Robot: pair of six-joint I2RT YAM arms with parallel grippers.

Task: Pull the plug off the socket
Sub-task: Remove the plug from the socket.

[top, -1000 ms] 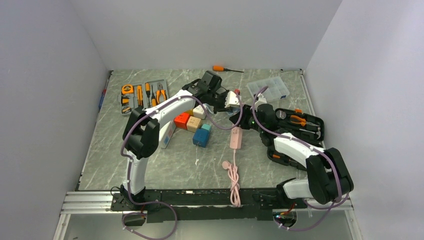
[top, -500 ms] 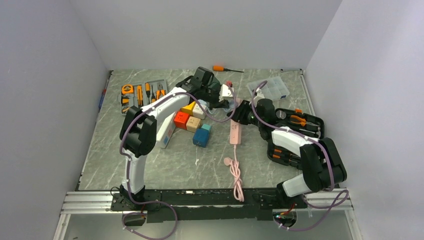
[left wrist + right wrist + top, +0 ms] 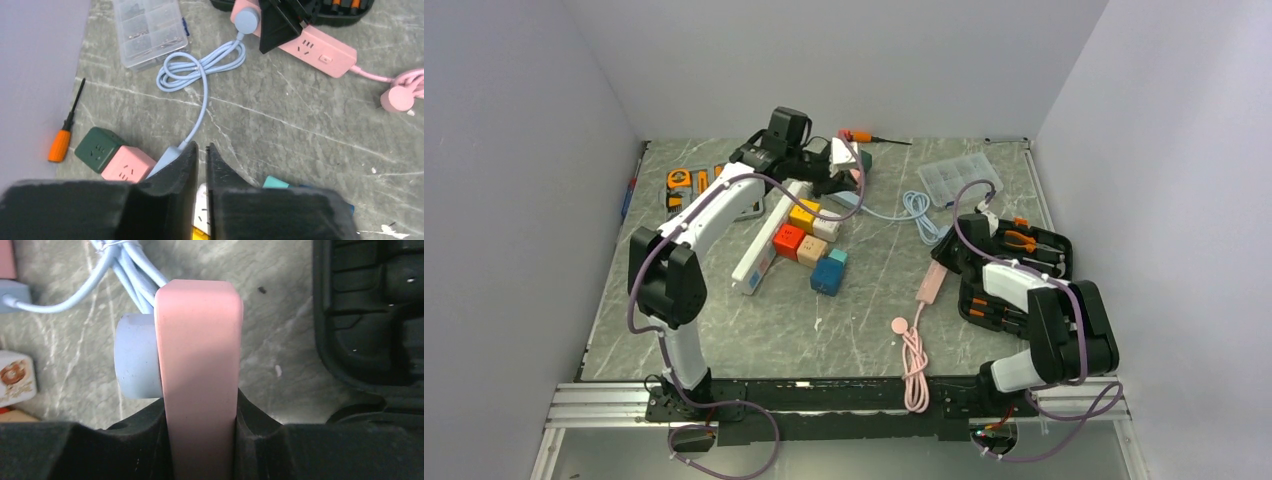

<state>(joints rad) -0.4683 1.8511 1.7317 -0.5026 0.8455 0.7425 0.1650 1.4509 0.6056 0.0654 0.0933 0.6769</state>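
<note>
Since the earlier frame, the left arm has swung to the rear left and the strip (image 3: pixel 199 350) has shifted right, toward the tool case (image 3: pixel 1024 250). Left gripper (image 3: pixel 201 147): fingers closed to a thin slit, holding nothing, raised well above the table. Blue cable (image 3: pixel 202 100) runs from the light blue block beside the pink cube through a loose coil to the strip. Right gripper (image 3: pixel 199 415): clamped across the strip, one finger on each side. Plug (image 3: pixel 136 356): still seated in the strip's face, just beyond the right gripper's fingers, not separated. The strip lies beside the case, its pink cord trailing to the near edge.
</note>
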